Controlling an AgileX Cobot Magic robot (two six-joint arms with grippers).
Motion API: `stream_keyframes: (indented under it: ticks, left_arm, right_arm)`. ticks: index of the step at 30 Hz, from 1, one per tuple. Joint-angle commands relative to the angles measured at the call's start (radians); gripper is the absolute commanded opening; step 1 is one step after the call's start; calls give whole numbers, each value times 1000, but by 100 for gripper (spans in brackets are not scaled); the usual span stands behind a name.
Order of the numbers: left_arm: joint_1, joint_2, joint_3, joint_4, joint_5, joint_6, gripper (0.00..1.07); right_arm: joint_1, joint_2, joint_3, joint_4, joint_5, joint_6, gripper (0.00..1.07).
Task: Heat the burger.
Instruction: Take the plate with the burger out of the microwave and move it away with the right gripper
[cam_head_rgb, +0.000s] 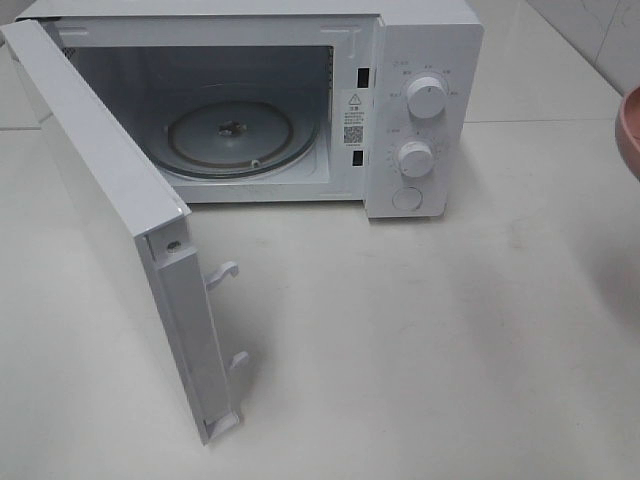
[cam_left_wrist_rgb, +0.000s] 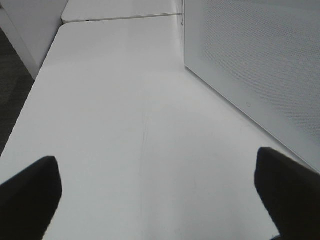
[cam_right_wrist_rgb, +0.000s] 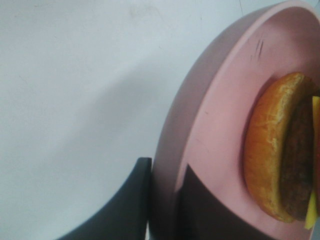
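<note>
The burger (cam_right_wrist_rgb: 280, 150), with a golden-brown bun and a dark patty, sits on a pink plate (cam_right_wrist_rgb: 220, 115) in the right wrist view. My right gripper (cam_right_wrist_rgb: 165, 200) is shut on the plate's rim, one finger under it and one on top. In the exterior high view only an edge of the pink plate (cam_head_rgb: 629, 130) shows at the far right, lifted off the table. The white microwave (cam_head_rgb: 420, 100) stands at the back with its door (cam_head_rgb: 120, 220) swung wide open and its glass turntable (cam_head_rgb: 230, 135) bare. My left gripper (cam_left_wrist_rgb: 155, 195) is open over the table, beside the microwave door (cam_left_wrist_rgb: 260, 65).
The white table (cam_head_rgb: 400, 350) spreads in front of the microwave. The open door juts far forward on the left, with two latch hooks (cam_head_rgb: 225, 272) sticking out. The table's left edge (cam_left_wrist_rgb: 30, 95) drops to dark floor.
</note>
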Motion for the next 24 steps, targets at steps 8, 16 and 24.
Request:
stream_keyframes:
  ticks: [8, 16, 24]
  left_arm:
    - [4, -17, 2, 0, -14, -3, 98]
    - [4, -17, 2, 0, -14, -3, 98]
    - [4, -17, 2, 0, -14, -3, 98]
  right_arm:
    - [-4, 138, -4, -112, 139, 298, 0]
    - [-4, 283, -6, -159, 177, 654, 0]
    - [-4, 397, -6, -185, 184, 824, 0]
